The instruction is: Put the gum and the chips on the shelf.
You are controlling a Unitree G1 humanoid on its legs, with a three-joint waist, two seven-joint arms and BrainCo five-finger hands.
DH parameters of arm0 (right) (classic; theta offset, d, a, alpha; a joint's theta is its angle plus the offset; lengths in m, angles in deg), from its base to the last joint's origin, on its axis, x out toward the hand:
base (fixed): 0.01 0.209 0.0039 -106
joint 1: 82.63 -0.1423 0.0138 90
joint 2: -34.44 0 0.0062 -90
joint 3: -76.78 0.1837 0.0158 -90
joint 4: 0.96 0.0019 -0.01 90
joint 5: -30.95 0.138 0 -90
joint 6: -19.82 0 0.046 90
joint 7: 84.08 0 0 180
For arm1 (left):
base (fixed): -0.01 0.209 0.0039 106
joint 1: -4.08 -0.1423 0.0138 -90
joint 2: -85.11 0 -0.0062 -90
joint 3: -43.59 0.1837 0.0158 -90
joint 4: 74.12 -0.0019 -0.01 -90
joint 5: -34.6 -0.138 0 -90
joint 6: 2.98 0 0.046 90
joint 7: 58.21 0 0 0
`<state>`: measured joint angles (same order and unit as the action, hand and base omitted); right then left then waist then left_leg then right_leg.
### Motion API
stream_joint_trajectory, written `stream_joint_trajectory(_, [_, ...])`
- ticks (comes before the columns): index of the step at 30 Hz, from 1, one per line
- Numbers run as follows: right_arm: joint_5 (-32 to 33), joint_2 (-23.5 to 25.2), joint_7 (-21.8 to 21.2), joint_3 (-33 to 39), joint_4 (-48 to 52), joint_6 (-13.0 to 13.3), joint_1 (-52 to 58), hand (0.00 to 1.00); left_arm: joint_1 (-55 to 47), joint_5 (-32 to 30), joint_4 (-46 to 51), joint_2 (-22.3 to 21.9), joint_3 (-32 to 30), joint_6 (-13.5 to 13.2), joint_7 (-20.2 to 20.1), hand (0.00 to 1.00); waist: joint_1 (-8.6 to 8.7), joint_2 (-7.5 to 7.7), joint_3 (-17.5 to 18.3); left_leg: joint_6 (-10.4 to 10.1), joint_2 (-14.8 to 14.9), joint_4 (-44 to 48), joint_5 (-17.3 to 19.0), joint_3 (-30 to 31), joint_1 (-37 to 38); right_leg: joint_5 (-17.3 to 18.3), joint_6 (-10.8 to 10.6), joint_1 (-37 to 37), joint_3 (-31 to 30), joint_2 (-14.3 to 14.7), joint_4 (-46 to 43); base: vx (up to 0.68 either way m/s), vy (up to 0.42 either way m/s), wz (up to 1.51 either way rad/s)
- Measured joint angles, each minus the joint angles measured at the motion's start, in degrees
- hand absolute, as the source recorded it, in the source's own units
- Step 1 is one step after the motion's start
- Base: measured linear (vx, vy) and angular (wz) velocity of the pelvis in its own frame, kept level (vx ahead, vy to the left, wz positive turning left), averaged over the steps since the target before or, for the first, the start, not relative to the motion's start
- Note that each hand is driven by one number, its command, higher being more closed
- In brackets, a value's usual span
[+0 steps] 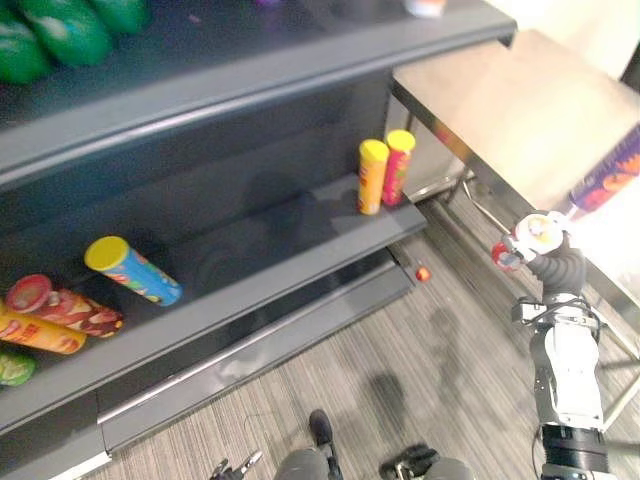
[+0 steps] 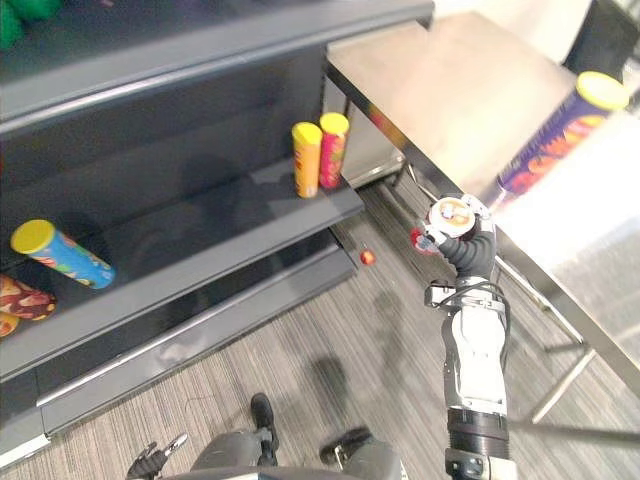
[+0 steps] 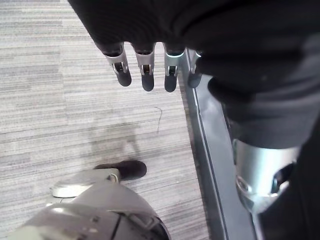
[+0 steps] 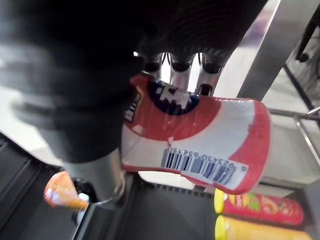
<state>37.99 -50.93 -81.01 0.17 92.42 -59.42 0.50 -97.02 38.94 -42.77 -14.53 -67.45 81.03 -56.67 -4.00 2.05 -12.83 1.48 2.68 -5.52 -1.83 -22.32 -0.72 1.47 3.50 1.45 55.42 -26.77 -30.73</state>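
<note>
My right hand is raised beside the steel table's corner and is shut on the gum, a red and white tub with a barcode. Its fingers curl over the tub's top. A purple chips can stands on the steel table at the right. On the lower shelf a yellow can and a red can stand upright at the right end. My left hand hangs low over the carpet by the shelf's base, fingers straight and holding nothing.
Several chips cans stand at the lower shelf's left, among them a blue one with a yellow lid. Green bottles sit on the upper shelf. A small orange thing lies on the carpet near the shelf's base.
</note>
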Motion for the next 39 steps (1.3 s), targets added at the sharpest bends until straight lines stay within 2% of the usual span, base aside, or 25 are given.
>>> stream_joint_trajectory(1, [-0.39,-0.11,-0.01,-0.12,0.16,0.18,0.8,1.0,-0.55,0.35,0.32,0.42,0.97,-0.2,0.1,0.0,0.86,-0.78,-0.33,0.16,0.13,1.45,0.28,3.29,0.33,-2.03,3.8,5.13,-13.61,0.15,-5.74,0.11,0.091,1.06])
stream_joint_trajectory(2, [-0.43,-0.11,-0.08,-0.17,0.22,0.35,1.45,1.0,-0.27,1.17,0.28,0.68,1.47,-0.08,0.21,0.0,1.1,-1.08,-0.42,0.41,0.52,2.33,0.72,5.33,-0.3,-0.76,2.12,7.36,-21.88,2.78,-6.06,0.12,0.043,1.32])
stream_joint_trajectory(3, [-0.51,-0.14,-0.84,-0.37,0.28,0.33,2.39,1.0,-0.15,2.21,0.31,1.21,1.84,-0.2,0.48,0.0,1.39,-1.22,-0.56,0.74,0.99,2.7,0.88,8.62,-0.79,3.68,-3.49,9.81,-35.73,9.25,-3.67,0.09,0.002,1.25])
stream_joint_trajectory(4, [-0.54,-0.14,-1.08,-0.37,0.56,0.33,2.97,1.0,-0.17,2.26,-0.05,1.28,1.67,-0.2,0.57,0.0,1.63,-1.12,-0.53,0.77,0.55,2.73,0.84,10.58,-0.87,4.94,-4.79,10.49,-42.09,11.95,-0.89,0.1,-0.011,1.47])
stream_joint_trajectory(5, [-0.54,-0.14,-1.08,-0.31,1.11,0.34,3.29,1.0,-0.17,2.28,-0.67,1.26,1.51,-0.13,0.55,0.0,2.0,-0.9,-0.63,0.85,-0.79,2.79,0.93,13.23,-0.83,5.13,-5.53,10.51,-46.18,13.2,3.41,0.07,-0.011,1.2])
stream_joint_trajectory(6, [-0.54,-0.14,-1.07,-0.3,1.43,0.35,3.3,1.0,-0.15,2.27,-0.74,1.11,1.54,-0.12,0.55,0.0,2.27,-0.8,-0.71,0.89,-1.55,2.92,0.97,14.7,-0.83,5.15,-6.04,10.56,-47.4,13.29,5.46,0.09,-0.048,1.35])
stream_joint_trajectory(8, [-0.56,-0.12,-1.08,-0.32,3.13,0.35,4.37,1.0,0.94,2.28,-0.79,0.59,1.63,-0.16,0.51,0.0,2.39,-0.19,-1.31,0.75,-3.85,3.88,1.03,20.21,-1.23,3.49,-8.78,10.09,-50.83,13.54,12.59,0.1,-0.093,1.39])
stream_joint_trajectory(10, [-0.6,-0.09,-1.14,-0.33,3.16,0.33,5.13,1.0,1.14,2.29,-0.89,0.75,1.54,-0.14,0.52,0.0,2.37,0.47,-1.33,0.37,-4.83,3.98,1.13,23.13,-0.92,2.04,-10.9,8.03,-49.05,12.82,17.47,0.13,-0.18,1.3])
stream_joint_trajectory(11, [-0.6,0.08,-1.21,-0.35,3.26,0.33,5.17,1.0,1.11,2.29,-1.02,0.91,1.44,-0.15,0.52,0.0,2.2,1.53,-1.2,-0.4,-5.49,3.85,1.21,24.68,-0.9,1.09,-10.97,6.41,-47.7,12.34,20.29,0.17,-0.294,1.37])
stream_joint_trajectory(12, [-0.59,-0.07,-1.25,-0.27,3.18,0.21,4.99,1.0,1.53,2.36,-2.03,0.48,1.08,-0.11,0.54,0.0,2.32,0.45,-0.99,-1.7,-3.65,3.54,1.16,24.82,-1.12,0.44,-11.9,5.18,-45.17,13.38,21.27,0.14,-0.264,1.03])
stream_joint_trajectory(15, [-0.5,-0.01,-2.22,-0.04,3.59,0.21,5.39,1.0,1.3,2.35,-2.9,-0.57,0.82,0.03,0.3,0.0,2.62,-1.02,-0.25,-4.66,0.48,0.54,-1.39,24.95,-1.12,0.46,-10.57,3.11,-40.03,16.59,24.19,0.16,-0.233,0.62])
stream_joint_trajectory(16, [-0.48,0.01,-2.51,0.56,3.73,0.21,5.79,1.0,1.47,2.33,-2.9,-0.92,0.85,0.13,0.12,0.0,2.8,-1.03,-0.24,-5.4,1.84,0.14,-2.0,25.03,-1.39,0.8,-10.0,2.43,-38.19,17.62,24.67,0.17,-0.258,0.57])
stream_joint_trajectory(18, [-0.4,0.2,-2.8,2.18,3.79,0.21,6.65,1.0,1.97,2.29,-2.88,-1.92,0.98,0.42,-0.31,0.0,3.39,-1.01,-0.19,-6.21,2.62,0.15,-2.57,23.78,-1.34,1.1,-9.57,0.73,-35.29,18.14,25.08,0.11,-0.126,0.58])
stream_joint_trajectory(20, [-0.4,0.21,-2.79,2.44,3.8,0.23,7.88,1.0,2.09,2.16,-2.73,-2.02,1.11,0.42,-0.51,0.0,4.39,-0.95,0.09,-6.28,2.8,0.16,-2.86,19.79,-0.92,1.11,-9.6,-1.08,-33.65,18.14,25.79,0.07,-0.03,0.42])
stream_joint_trajectory(26, [-0.5,3.26,-2.44,2.4,4.21,0.23,9.86,1.0,2.29,0.25,-0.49,-0.97,2.65,0.29,0.57,0.0,4.98,-0.97,1.89,-6.47,2.25,0.08,-2.9,15.99,-0.85,1.12,-9.62,-1.26,-34.1,17.58,26.87,0.0,0.026,-0.06])
stream_joint_trajectory(31, [-0.4,3.33,-2.02,2.65,4.89,0.23,10.62,1.0,2.41,-1.24,-2.23,-1.03,2.9,0.34,0.67,0.0,5.49,-1.03,3.9,-6.72,3.51,-0.26,-2.18,9.83,-1.04,0.94,-9.76,-0.5,-35.68,18.05,27.86,-0.09,0.007,-0.17])
stream_joint_trajectory(36, [-0.21,2.99,-2.02,4.4,8.15,0.25,10.36,1.0,2.43,-3.44,-2.95,-0.69,3.79,0.35,0.66,0.0,5.5,-0.34,5.17,-6.42,3.57,-0.3,-2.28,8.57,-1.15,-0.77,-9.54,-0.54,-36.73,18.48,29.73,0.0,0.008,-0.12])
stream_joint_trajectory(39, [-0.21,0.38,-2.09,4.58,10.1,0.29,9.69,1.0,2.49,-3.48,-2.97,-0.32,3.98,0.35,0.67,0.0,5.54,0.02,5.48,-5.87,3.61,-0.32,-2.67,8.55,-1.12,-1.11,-9.35,-0.57,-36.74,18.56,29.71,0.02,-0.003,0.0])
